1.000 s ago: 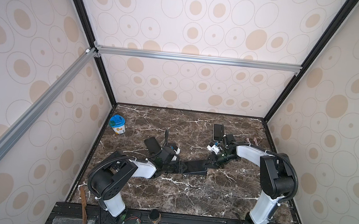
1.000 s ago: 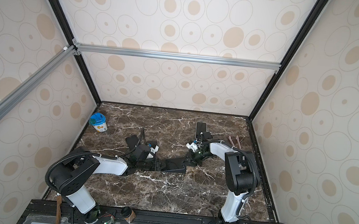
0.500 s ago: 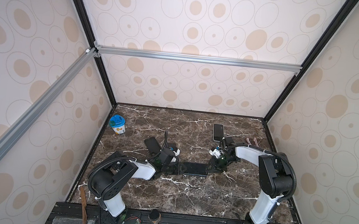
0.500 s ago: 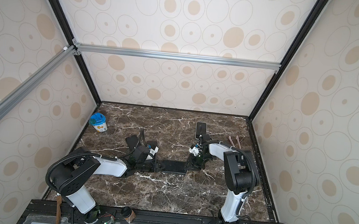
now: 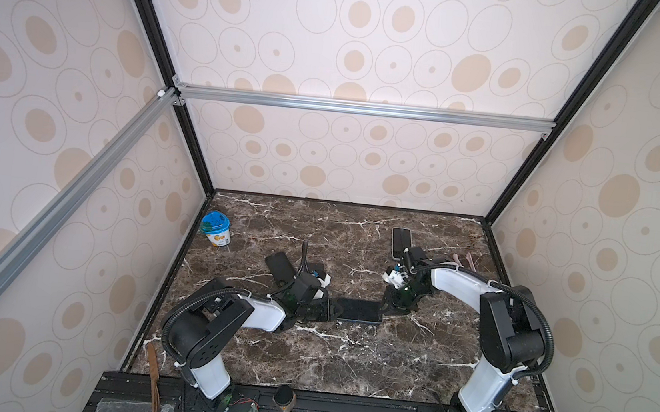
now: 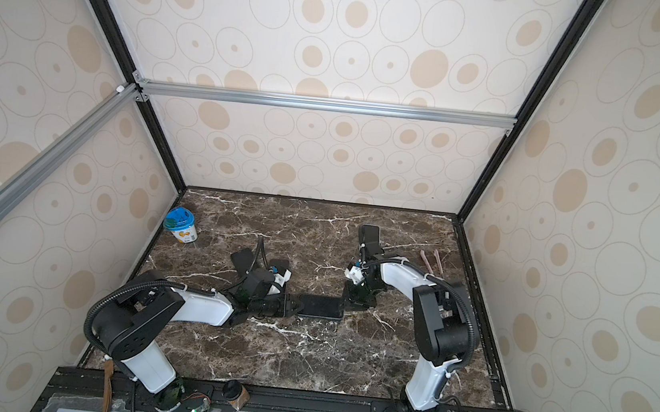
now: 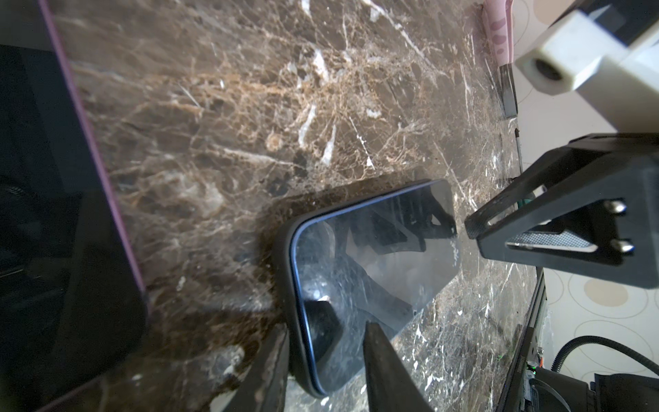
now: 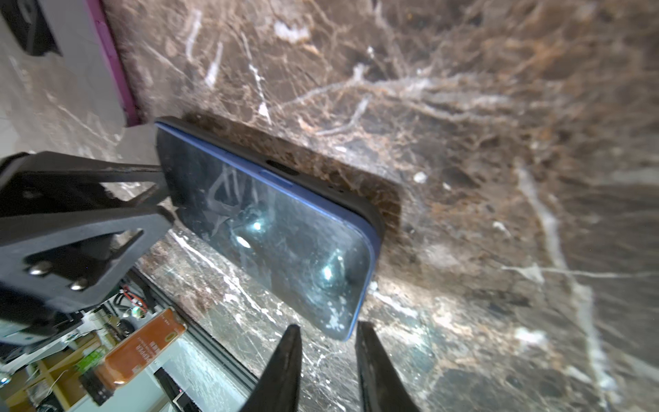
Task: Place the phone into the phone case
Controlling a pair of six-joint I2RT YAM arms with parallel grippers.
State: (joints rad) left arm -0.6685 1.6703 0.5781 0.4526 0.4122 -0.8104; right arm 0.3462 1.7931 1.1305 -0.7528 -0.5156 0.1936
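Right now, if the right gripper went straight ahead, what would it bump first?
Probably the phone: its near corner sits just ahead of the right gripper, though depth is unclear.

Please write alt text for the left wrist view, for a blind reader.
A dark phone in a black case lies on the brown marble table. The left gripper is at one end, the right gripper at the opposite end.

Marble table (image 5: 345, 363): phone (image 5: 359, 310), lidded tub (image 5: 215, 228), second phone (image 5: 400, 243).
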